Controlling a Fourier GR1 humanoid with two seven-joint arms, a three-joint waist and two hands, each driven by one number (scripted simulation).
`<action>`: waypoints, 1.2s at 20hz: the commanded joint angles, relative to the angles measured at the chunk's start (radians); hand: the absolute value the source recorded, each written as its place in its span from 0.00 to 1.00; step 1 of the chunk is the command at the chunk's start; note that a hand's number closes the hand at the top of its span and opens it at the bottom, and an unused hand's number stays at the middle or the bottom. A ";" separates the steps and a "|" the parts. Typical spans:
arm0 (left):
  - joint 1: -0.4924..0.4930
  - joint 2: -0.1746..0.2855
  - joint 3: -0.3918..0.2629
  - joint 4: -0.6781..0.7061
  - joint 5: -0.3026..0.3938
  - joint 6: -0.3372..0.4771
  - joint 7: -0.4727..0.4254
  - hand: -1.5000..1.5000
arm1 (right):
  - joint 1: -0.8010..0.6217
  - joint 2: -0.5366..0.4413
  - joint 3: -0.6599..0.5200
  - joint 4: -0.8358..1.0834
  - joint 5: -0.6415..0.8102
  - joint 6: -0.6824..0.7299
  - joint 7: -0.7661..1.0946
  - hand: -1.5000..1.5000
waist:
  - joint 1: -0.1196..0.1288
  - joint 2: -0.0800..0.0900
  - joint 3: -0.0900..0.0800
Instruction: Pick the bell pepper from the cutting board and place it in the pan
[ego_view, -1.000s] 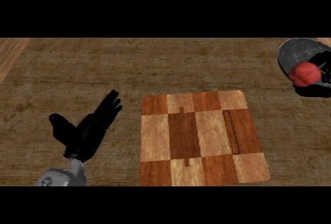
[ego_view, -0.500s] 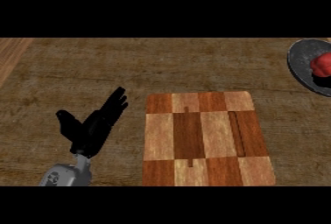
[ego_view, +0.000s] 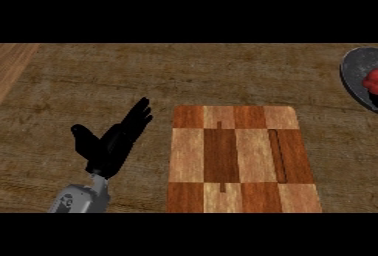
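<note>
A red bell pepper (ego_view: 372, 82) lies inside a dark grey pan (ego_view: 351, 75) at the far right edge of the counter (ego_view: 221, 75). Both are cut off by the view's right side, so only part of the pepper and the pan's left curve show. The pepper sits against the pan's dark inner surface, well apart from everything else. Closer to the counter's near edge, and to the left of the pan, lies a rectangular wooden cutting board (ego_view: 240, 160). It is a chequered pattern of light and dark wood blocks, its long sides running from near to far, with a thin dark groove down its right part. The board and the pan do not touch, and brown counter shows between them. Just beside the board's left edge, the robot's black left hand (ego_view: 111, 145) hangs over the counter on a grey forearm (ego_view: 77, 199) rising from the near edge. Its fingers (ego_view: 136, 117) are straight and held together, pointing toward the far side, with the thumb spread out to the left. It holds nothing and does not touch the board.
</note>
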 joint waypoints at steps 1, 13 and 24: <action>0.016 -0.008 -0.021 0.003 0.000 -0.016 -0.004 0.50 | -0.012 -0.042 0.040 0.087 0.052 0.070 0.054 0.00 | 0.019 0.008 0.001; 0.010 0.006 0.016 -0.005 0.009 -0.007 -0.001 0.50 | -0.072 -0.007 -0.215 0.072 -0.220 0.284 -0.125 0.00 | -0.016 -0.004 0.008; 0.009 -0.006 0.029 0.022 -0.002 0.005 -0.025 0.50 | 0.017 -0.140 -0.246 0.135 -0.262 0.735 -0.158 0.00 | -0.046 -0.006 0.005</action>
